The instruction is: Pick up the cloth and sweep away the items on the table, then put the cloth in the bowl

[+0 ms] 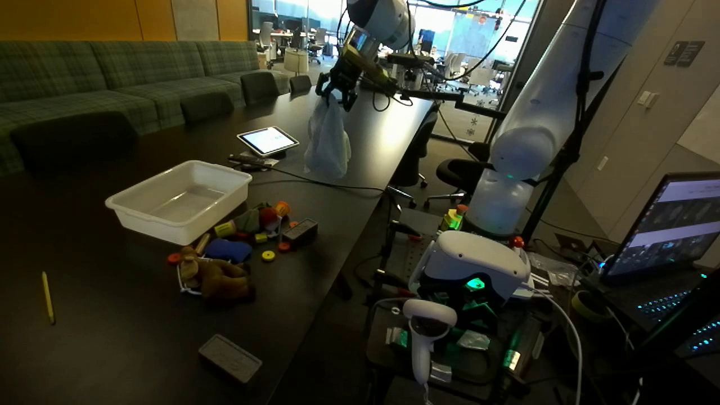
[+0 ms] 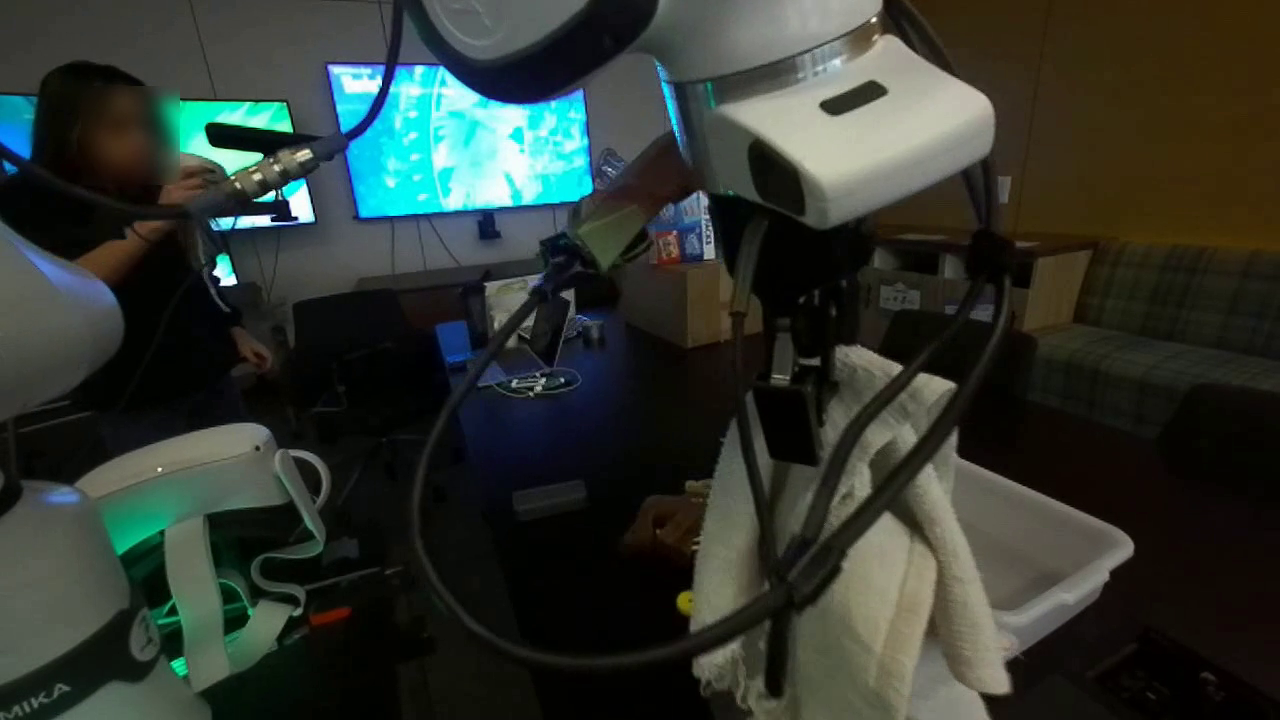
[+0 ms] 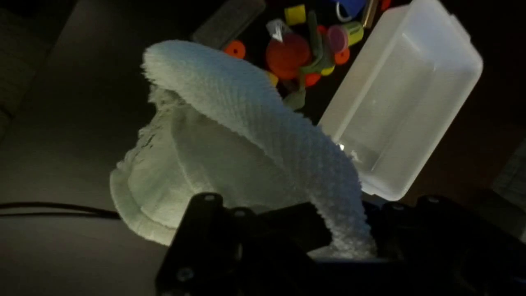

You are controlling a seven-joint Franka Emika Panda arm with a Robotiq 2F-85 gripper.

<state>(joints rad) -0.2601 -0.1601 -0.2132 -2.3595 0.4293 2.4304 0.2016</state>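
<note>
The gripper [image 1: 336,102] pinches a white terry towel [image 1: 328,143], which hangs off to one side of the white plastic tub [image 1: 146,222], apart from it. In both exterior views the towel's long axis runs nearly vertical, loose end pointing down at the table [image 1: 112,349]; whether the hem touches, I cannot tell. In the wrist view a thick fold slants up and leftward from the gripper, its rounded end pointing away from the tub. Along the tub's long side lie a brown plush animal [image 1: 222,281], a blue item [image 1: 228,250], a yellow disc [image 1: 268,256] and an orange-red ball [image 3: 287,55]. A tablet [image 1: 268,140] sits beyond the tub.
</note>
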